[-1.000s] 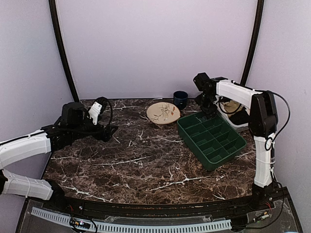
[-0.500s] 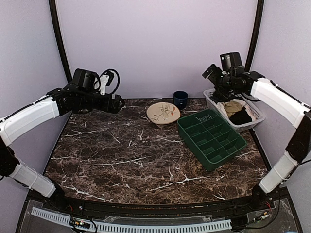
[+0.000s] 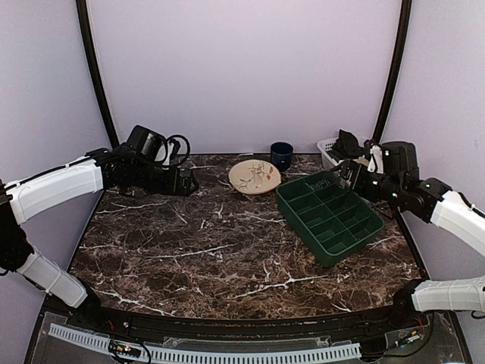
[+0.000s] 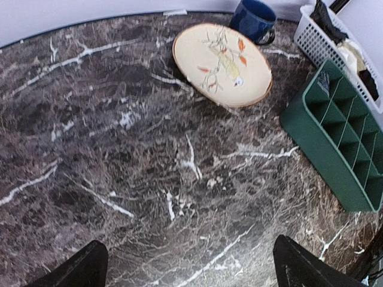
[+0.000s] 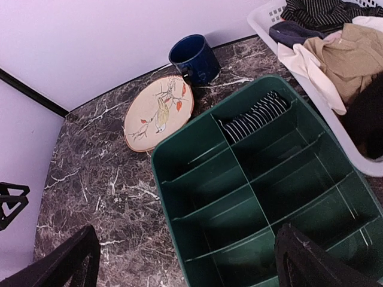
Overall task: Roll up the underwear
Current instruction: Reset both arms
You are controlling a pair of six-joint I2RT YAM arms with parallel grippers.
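Note:
The underwear [image 5: 316,11], dark with thin white pinstripes, lies bunched at the far end of the white basket [image 5: 261,19], on top of other clothes. It also shows as a dark bump in the top view [image 3: 348,142]. My right gripper [image 5: 185,263] is open and empty, hovering over the green divider tray [image 5: 197,179], short of the basket. In the top view the right gripper [image 3: 345,173] is at the tray's far corner. My left gripper [image 4: 188,269] is open and empty above the bare back-left table, also seen from above [image 3: 186,182].
A rolled black-and-white striped cloth [image 5: 257,116] sits in a far compartment of the tray. Tan [image 5: 344,54], cream, navy and black [image 5: 366,113] clothes fill the basket. A painted plate [image 3: 255,177] and a blue mug [image 3: 281,155] stand at the back middle.
The right arm has risen to hover over the tray's far side. The left arm has shifted slightly rightward.

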